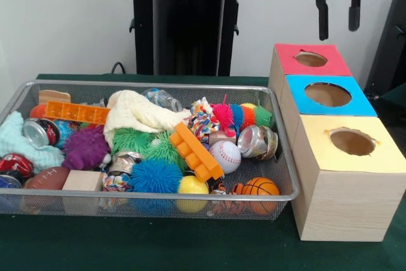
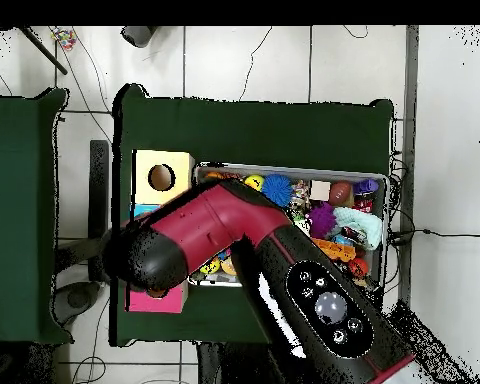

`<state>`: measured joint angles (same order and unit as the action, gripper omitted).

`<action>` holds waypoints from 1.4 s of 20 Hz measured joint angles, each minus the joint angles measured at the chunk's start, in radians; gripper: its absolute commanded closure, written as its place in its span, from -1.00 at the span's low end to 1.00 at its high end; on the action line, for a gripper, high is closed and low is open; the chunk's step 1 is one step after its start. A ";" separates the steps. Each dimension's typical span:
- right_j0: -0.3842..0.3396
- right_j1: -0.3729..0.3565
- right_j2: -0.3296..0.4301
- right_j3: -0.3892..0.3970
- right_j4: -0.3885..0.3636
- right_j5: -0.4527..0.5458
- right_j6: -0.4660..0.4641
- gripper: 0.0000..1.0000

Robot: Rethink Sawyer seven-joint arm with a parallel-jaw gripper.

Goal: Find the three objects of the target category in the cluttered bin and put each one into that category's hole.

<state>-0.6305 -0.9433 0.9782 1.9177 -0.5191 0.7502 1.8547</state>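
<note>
The wire mesh bin (image 1: pixel 158 195) sits on the green table, packed with toys. One see-through plastic bottle (image 1: pixel 162 99) lies at the bin's back, half under a cream cloth (image 1: pixel 136 113). I cannot pick out other bottles. My gripper (image 1: pixel 339 20) hangs open and empty, high above the red box's hole (image 1: pixel 311 59). In the overhead view the arm (image 2: pixel 214 235) hides the gripper and part of the bin (image 2: pixel 385 205).
Three wooden boxes with holes stand right of the bin: red (image 1: pixel 330 61), blue (image 1: pixel 361 103), yellow (image 1: pixel 387 157). Dented cans (image 1: pixel 257 141) (image 1: pixel 40 132), spiky balls, an orange brick (image 1: pixel 195 150), a baseball (image 1: pixel 226 155), a basketball (image 1: pixel 260 188) and a football fill the bin.
</note>
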 measured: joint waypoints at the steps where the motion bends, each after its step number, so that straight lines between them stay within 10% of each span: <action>1: -0.003 -0.014 0.009 0.044 0.000 -0.030 0.000 -1.00; 14: -0.075 -0.050 0.029 0.233 -0.003 -0.100 0.000 -1.00; 28: -0.250 -0.104 -0.019 0.244 -0.007 -0.101 0.000 -1.00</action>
<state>-0.8804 -1.0477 0.9589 2.1619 -0.5259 0.6495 1.8547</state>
